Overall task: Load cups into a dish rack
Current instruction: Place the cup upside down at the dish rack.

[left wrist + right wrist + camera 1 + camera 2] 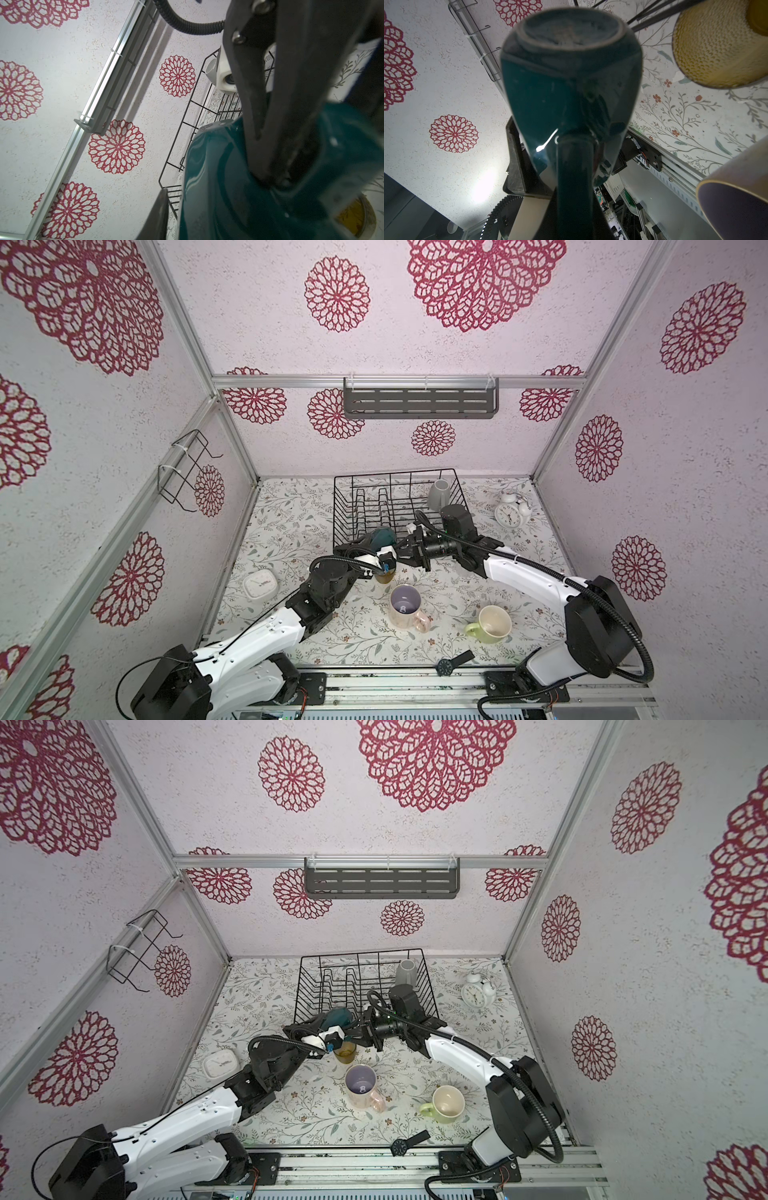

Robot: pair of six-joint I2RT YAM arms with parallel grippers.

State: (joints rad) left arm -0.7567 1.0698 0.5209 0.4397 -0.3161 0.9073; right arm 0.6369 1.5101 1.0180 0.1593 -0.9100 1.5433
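Teal mug (566,93): glossy glaze with mirror-like reflections; dull, matt foot ring.
Tumbler (712,47): amber glass, dimpled wall.
Rack (335,510): thin black wire, smooth coating.
Grey mug (438,494): matt.
Pink mug (401,620), green mug (492,624): smooth, slight sheen.
Table (291,531): matt floral print.
Walls (374,448): rough, grainy.
Arm shells (519,576): smooth white plastic.

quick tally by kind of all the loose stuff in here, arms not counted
cups seen: 5 (grey, teal, amber, pink, green)
clocks: 2 (alarm, square)
watch: 1
rack: 1
total: 9
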